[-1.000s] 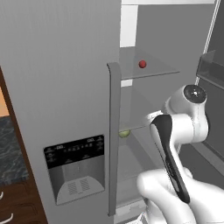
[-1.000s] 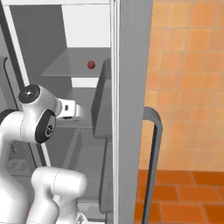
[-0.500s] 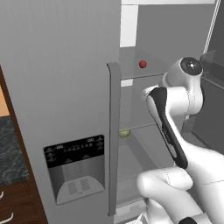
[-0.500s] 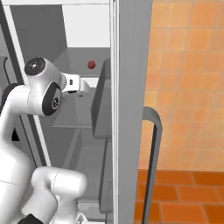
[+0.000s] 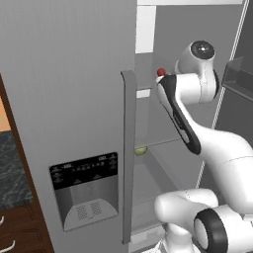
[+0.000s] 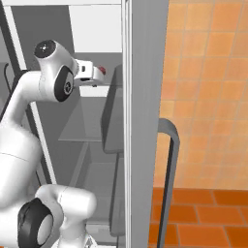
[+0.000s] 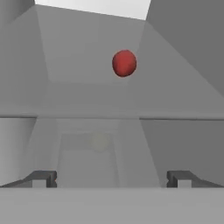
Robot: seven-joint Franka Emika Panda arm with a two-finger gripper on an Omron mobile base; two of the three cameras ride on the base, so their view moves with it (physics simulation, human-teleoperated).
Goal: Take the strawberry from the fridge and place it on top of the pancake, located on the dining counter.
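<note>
No legible text anywhere, only unreadable pale marks on the fridge (image 5: 74,74) dispenser panel (image 5: 85,170)

arm raised to the upper shelf, gripper (image 6: 94,73) now level with and nearer the strawberry (image 6: 102,71)

white arm (image 6: 29,121), strawberry (image 6: 102,70), open fridge (image 6: 145,97)
</note>
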